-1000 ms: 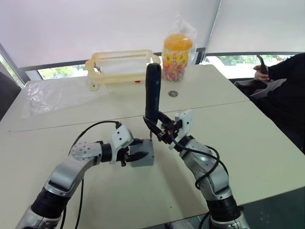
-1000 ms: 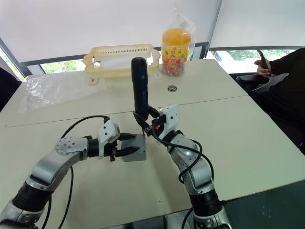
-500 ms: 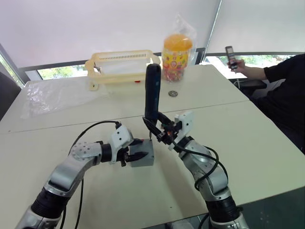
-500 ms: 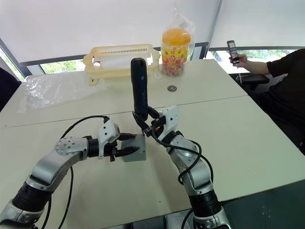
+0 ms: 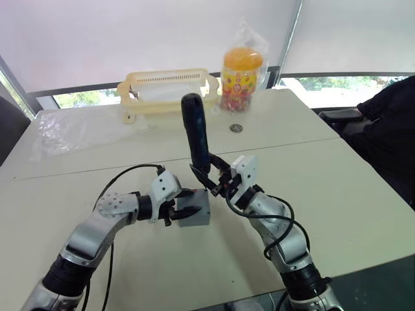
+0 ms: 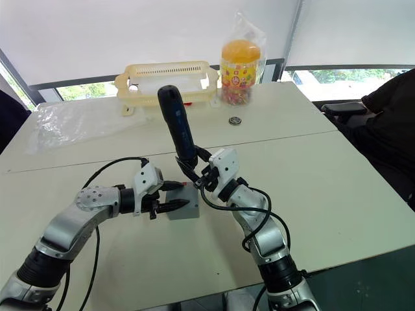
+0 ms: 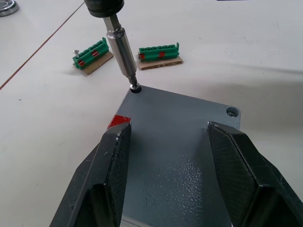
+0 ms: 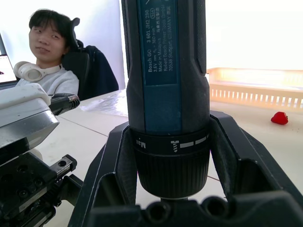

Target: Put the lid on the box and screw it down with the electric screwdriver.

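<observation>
The grey box sits on the table with the flat grey lid on top of it. A red mark shows at one edge. My left gripper is part open, its fingers over the top of the lid. My right gripper is shut on the electric screwdriver, a dark cylinder that stands nearly upright and leans to the left. Its metal bit rests in a corner hole of the lid. Another corner hole is bare.
Two green blocks lie just beyond the box. Farther back stand a yellow basket, an orange-lidded jar in a bag, a small round metal piece and clear plastic. A person sits at the right.
The screwdriver has tilted, its top swinging left, and my right gripper has shifted left toward the box. The person's raised hand with the phone has dropped out of sight.
</observation>
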You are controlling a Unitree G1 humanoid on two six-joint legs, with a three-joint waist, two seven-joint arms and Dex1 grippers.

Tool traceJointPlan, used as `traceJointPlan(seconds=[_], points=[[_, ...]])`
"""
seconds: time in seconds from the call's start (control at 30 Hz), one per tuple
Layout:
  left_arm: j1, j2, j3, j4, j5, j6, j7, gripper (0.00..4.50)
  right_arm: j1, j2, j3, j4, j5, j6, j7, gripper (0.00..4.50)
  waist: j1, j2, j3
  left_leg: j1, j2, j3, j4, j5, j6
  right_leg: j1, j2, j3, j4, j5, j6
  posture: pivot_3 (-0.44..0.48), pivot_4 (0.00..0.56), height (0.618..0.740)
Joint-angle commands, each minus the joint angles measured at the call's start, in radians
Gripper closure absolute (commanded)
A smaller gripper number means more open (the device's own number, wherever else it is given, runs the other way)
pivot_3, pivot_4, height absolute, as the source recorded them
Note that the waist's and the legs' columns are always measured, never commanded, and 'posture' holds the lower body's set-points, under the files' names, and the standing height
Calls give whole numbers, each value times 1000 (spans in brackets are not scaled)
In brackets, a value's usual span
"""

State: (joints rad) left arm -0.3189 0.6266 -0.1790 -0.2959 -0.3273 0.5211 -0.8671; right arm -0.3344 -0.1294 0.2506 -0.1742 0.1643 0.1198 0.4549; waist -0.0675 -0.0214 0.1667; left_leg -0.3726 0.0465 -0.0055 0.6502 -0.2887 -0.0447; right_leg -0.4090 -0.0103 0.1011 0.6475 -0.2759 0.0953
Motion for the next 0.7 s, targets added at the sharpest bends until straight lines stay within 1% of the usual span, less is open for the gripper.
traceJointPlan(seconds=[0.03,0.3,0.43,0.57,0.7], points=[[22,15,-15,7,25,19,3,1931,55,-3,-7,14,34,74,13,2734,0,0,0,0,0,0,0,0,0,0,0,0,0,0,0,0,150,740],[20,12,-21,11,27,14,1,1931,76,20,5,-46,83,112,16,2734,-1,0,0,0,0,0,0,0,0,0,0,0,0,0,0,0,150,740],[21,12,-21,8,27,15,2,1931,84,22,16,-33,70,103,19,2734,-2,0,0,0,0,0,-1,0,0,0,0,0,0,0,0,0,150,740],[22,13,-20,9,27,15,2,1931,72,22,17,18,42,71,20,2734,-2,0,0,0,0,0,-1,0,0,0,0,0,0,0,0,0,150,740],[23,13,-18,9,29,16,6,1931,56,23,35,48,32,49,45,2734,-2,0,0,0,0,0,-1,0,0,0,0,0,0,0,0,0,150,740]])
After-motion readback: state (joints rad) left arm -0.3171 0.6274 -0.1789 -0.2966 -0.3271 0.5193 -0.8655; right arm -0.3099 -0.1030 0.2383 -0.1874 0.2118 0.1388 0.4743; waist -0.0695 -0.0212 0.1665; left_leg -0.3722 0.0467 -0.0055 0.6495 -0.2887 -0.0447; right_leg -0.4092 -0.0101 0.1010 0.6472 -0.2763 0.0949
